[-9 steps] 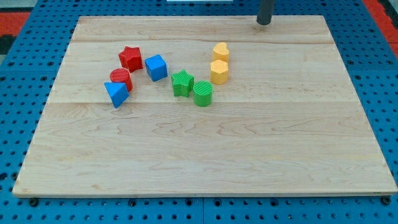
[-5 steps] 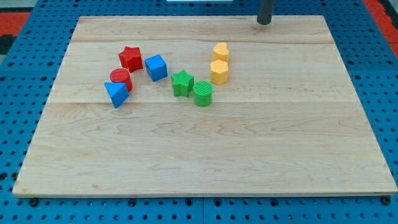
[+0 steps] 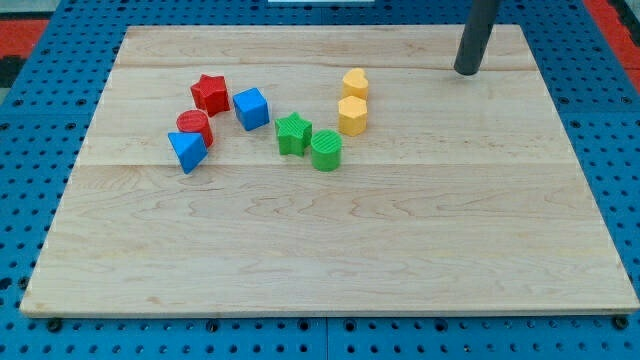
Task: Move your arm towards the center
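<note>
My tip [image 3: 466, 72] — upper right of board [image 3: 400, 260] — blocks cluster well left.

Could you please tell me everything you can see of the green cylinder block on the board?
The green cylinder is a short, upright, bright green block with fine ridges down its side and a flat round top; it looks like plastic. It stands on the wooden board, a little towards the view's top and left of the middle. The green star sits right against it on the view's upper left, apparently touching. The two yellow blocks lie apart from it towards the view's upper right. My tip is far off, near the board's top right.
</note>
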Available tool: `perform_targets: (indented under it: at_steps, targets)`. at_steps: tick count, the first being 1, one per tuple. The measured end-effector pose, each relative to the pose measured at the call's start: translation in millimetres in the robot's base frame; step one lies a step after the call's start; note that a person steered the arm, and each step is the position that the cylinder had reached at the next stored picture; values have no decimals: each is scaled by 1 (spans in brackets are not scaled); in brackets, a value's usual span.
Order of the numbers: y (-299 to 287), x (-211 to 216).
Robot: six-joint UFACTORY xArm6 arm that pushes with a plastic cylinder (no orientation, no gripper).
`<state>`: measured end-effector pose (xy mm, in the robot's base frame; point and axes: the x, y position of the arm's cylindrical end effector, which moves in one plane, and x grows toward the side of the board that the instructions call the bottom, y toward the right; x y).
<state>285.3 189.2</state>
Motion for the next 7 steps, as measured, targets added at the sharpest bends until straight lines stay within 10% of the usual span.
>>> perform_targets:
  at_steps: [5,7]
  targets:
    - [113,28]
    - [12,46]
